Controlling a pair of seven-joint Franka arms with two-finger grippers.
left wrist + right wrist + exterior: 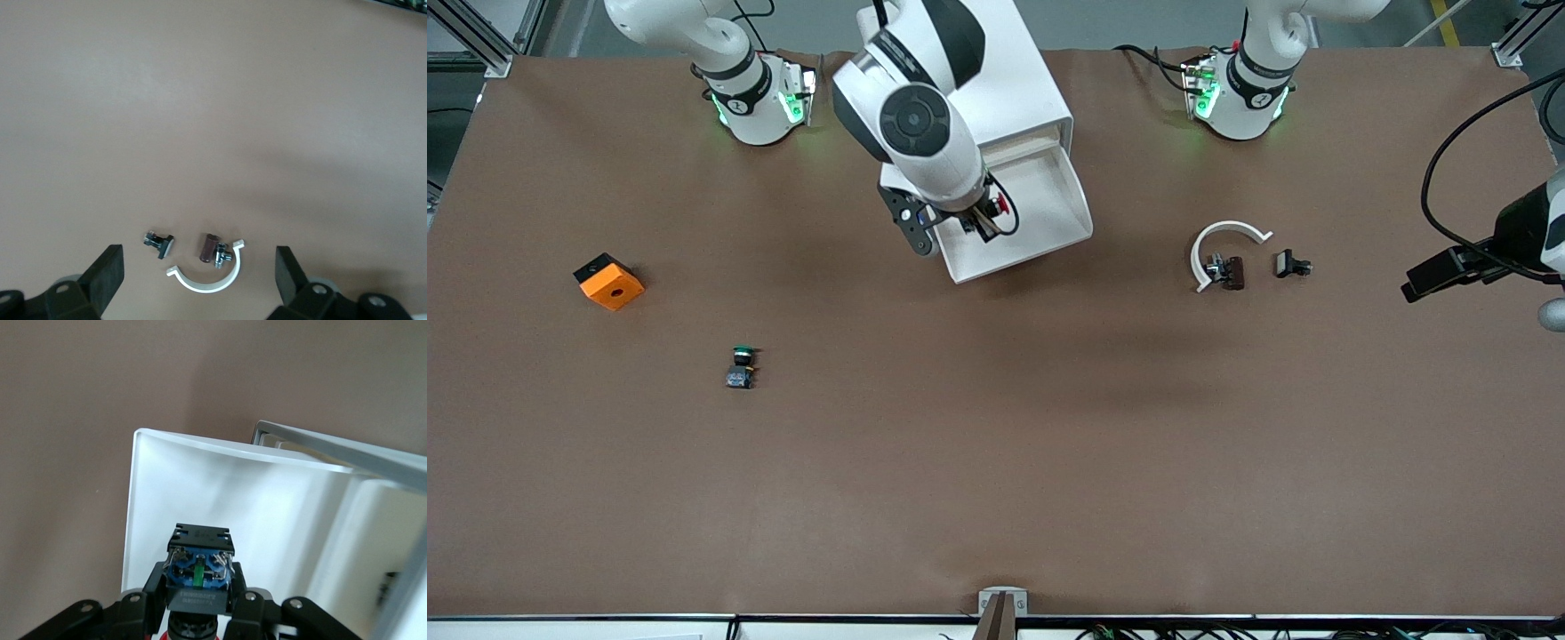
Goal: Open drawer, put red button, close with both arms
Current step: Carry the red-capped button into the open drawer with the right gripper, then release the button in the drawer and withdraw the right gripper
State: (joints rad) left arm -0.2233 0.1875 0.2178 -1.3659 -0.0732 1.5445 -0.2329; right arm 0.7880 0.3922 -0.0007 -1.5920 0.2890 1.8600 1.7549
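Hanging over the pulled-out shallow white tray drawer point(1040, 209) of the white boxy cabinet point(1021, 89), the small red-capped push-button switch with its blue-grey base point(199, 572) sits clamped in the right pincer point(985, 216), whose fingers are closed tight on it. A release from this height could let it bounce or roll toward the tray's rim. Over the brown tabletop point(996, 444) near a white curved plastic clip point(208, 279), the left pincer point(199, 275) waits, spread wide and empty.
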